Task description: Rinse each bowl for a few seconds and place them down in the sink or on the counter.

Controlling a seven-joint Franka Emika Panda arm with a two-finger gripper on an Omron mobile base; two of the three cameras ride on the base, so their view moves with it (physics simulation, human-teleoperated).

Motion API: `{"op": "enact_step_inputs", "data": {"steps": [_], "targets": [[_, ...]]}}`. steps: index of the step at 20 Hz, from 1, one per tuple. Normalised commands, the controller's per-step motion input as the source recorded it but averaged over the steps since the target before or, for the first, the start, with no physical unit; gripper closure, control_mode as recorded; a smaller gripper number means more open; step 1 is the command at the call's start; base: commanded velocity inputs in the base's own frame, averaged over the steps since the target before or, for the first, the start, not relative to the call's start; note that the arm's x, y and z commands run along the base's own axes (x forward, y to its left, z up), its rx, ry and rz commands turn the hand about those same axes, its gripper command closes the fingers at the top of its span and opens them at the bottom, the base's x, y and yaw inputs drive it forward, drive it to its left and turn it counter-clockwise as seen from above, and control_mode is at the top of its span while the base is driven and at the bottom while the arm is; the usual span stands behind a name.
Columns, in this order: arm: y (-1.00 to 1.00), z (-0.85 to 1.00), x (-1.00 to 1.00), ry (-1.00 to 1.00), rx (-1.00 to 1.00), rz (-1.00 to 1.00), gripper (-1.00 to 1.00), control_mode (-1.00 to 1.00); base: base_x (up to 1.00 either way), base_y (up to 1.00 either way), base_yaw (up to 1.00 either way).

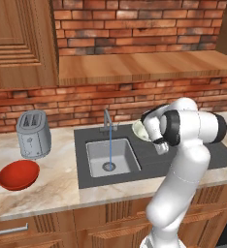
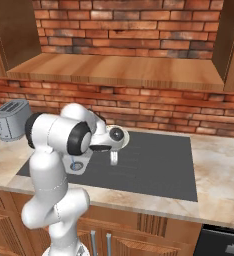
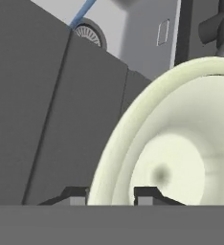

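The small pale cream-green bowl (image 3: pixel 176 158) was seen tilted up off the ribbed drainboard of the dark grey sink unit (image 1: pixel 84 140), right of the slim metal faucet (image 1: pixel 107 121), from which a thin stream of water (image 1: pixel 110 145) ran into the square steel basin. The two-finger gripper (image 3: pixel 111 195) was placed astride the bowl's light rim, its jaws slightly parted; whether the rim was actually clamped could not be told. The wide glossy red bowl (image 1: pixel 18 174) lay on the beige marble-patterned counter (image 1: pixel 52 184), in front of the silver toaster (image 1: pixel 33 134).

arm (image 1: pixel 183 160): bent forward, wrist turned down | fingers (image 3: pixel 147 194): 2 tips slightly parted, astride a rim
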Motion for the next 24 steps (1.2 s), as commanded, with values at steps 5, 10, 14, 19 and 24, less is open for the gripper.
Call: {"op": "enact_step_inputs", "data": {"steps": [5, 10, 14, 19, 24], "targets": [[-0.06, 0.01, 0.04, -0.01, 0.0, 0.02, -1.0, -1.0, 0.0, 0.0, 0.0], [-0.03, 0.15, 0.0, -0.02, 0.0, 0.01, -1.0, -1.0, 0.0, 0.0, 0.0], [0.0, 0.24, 0.0, -0.02, 0.0, 0.0, -1.0, -1.0, 0.0, 0.0, 0.0], [0.0, 0.32, 0.0, -0.03, 0.0, 0.0, -1.0, -1.0, 0.0, 0.0, 0.0], [0.0, 0.35, -0.04, -0.01, 0.0, 0.0, -1.0, -1.0, 0.0, 0.0, 0.0]]}}
